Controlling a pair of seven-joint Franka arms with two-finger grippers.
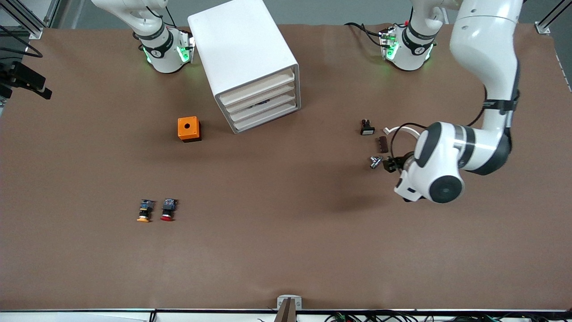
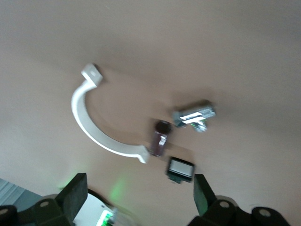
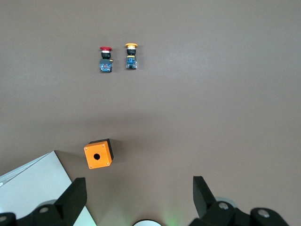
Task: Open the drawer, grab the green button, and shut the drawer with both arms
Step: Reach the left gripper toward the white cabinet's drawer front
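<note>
Left gripper [image 2: 139, 190] over metal part [image 2: 194, 114]; right gripper [image 3: 139, 190] high over table [image 3: 221, 122]; both fingers wide.

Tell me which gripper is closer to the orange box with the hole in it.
Right. The right gripper hangs open above the table near the orange box, beside the drawer cabinet. The left gripper is open over small parts at the left arm's end of the table.

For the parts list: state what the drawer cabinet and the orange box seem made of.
Drawer cabinet: probably plastic, with a smooth matte white shell and square corners. Orange box: likely molded plastic, with a flat matte orange face, a round hole, corner screws and a black base.
</note>
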